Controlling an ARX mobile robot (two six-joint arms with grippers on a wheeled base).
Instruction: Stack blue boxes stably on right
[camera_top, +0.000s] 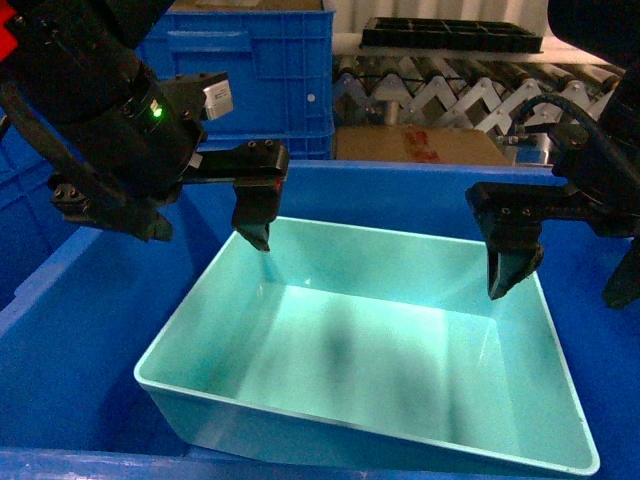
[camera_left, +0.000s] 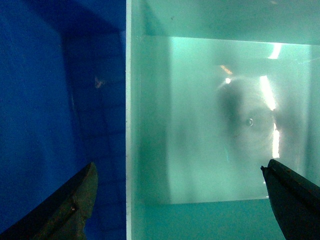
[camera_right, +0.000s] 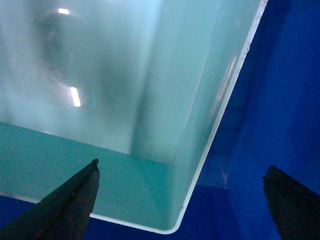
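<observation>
One light turquoise blue box (camera_top: 370, 350) lies empty inside a big dark blue crate (camera_top: 90, 330). My left gripper (camera_top: 256, 232) hangs over the box's far left corner. In the left wrist view it (camera_left: 178, 167) is open and straddles the box's left rim (camera_left: 128, 100), one finger over the crate floor (camera_left: 50, 100) and one over the box's inside. My right gripper (camera_top: 510, 272) hangs over the far right corner. In the right wrist view it (camera_right: 181, 166) is open astride that rounded corner of the box (camera_right: 125, 75). Neither gripper touches the box.
The crate's near wall (camera_top: 300, 465) runs along the bottom of the head view and its blue side (camera_right: 285, 100) lies right of the box. Behind stand a ribbed dark blue crate (camera_top: 260, 70), a cardboard box (camera_top: 420, 145), a roller conveyor (camera_top: 450, 90) and a black tray (camera_top: 450, 35).
</observation>
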